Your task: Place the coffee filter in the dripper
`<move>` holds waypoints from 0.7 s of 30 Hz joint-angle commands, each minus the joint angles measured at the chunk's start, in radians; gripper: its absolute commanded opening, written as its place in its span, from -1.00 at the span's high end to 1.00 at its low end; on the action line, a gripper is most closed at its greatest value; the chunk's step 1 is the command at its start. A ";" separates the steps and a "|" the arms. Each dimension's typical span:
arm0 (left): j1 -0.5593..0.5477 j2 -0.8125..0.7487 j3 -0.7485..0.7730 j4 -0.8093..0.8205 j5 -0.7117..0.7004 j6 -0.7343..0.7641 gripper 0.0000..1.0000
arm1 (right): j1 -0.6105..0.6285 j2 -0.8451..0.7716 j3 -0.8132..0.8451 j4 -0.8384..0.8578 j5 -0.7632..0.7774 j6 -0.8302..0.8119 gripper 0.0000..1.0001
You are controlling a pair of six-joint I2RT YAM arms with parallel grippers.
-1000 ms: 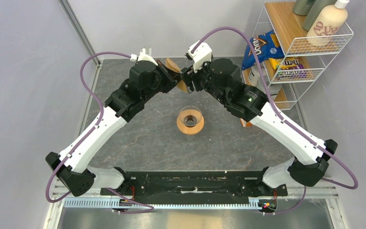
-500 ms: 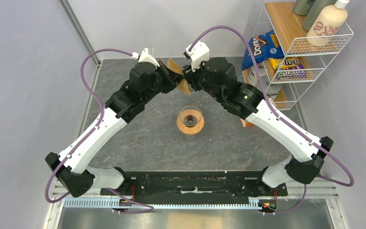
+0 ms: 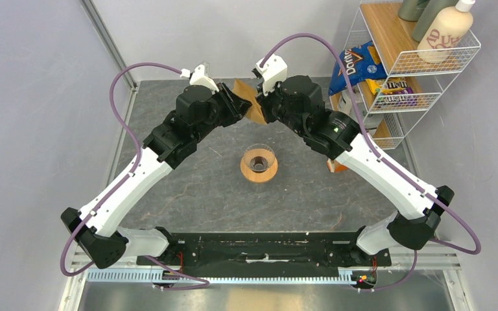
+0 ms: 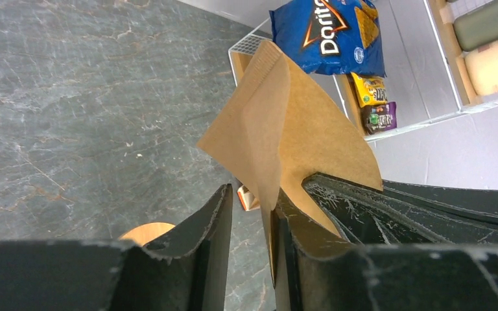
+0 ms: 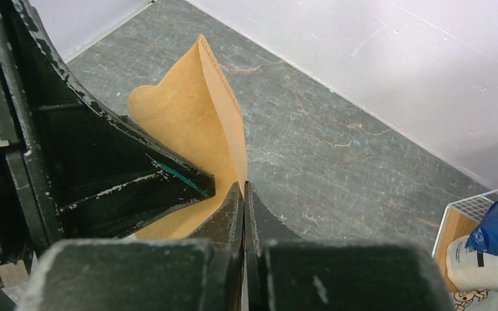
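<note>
Right of the dripper (image 3: pixel 258 165), wire shelf (image 3: pixel 384 29).

Bright, even light comes from overhead. My arms cast only faint, soft-edged shadows on the worktop (image 3: pixel 207 188), whose stone looks matte. In the wrist views my left claw (image 4: pixel 253 204) and right claw (image 5: pixel 243 194) go soft near the lens, while the coffee filter (image 4: pixel 298 123) is sharp.

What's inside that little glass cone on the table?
Inside the dripper only dark ribs show, no paper; the coffee filter is held aloft farther back. The wooden collar covers the table beneath.
</note>
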 commanded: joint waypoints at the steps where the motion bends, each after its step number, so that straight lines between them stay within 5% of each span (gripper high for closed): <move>1: -0.003 -0.027 0.030 0.020 -0.078 0.065 0.28 | 0.001 -0.035 -0.010 0.035 -0.005 -0.014 1.00; 21: -0.005 0.060 0.092 -0.085 -0.148 0.077 0.12 | 0.066 -0.038 -0.022 0.075 0.035 -0.056 1.00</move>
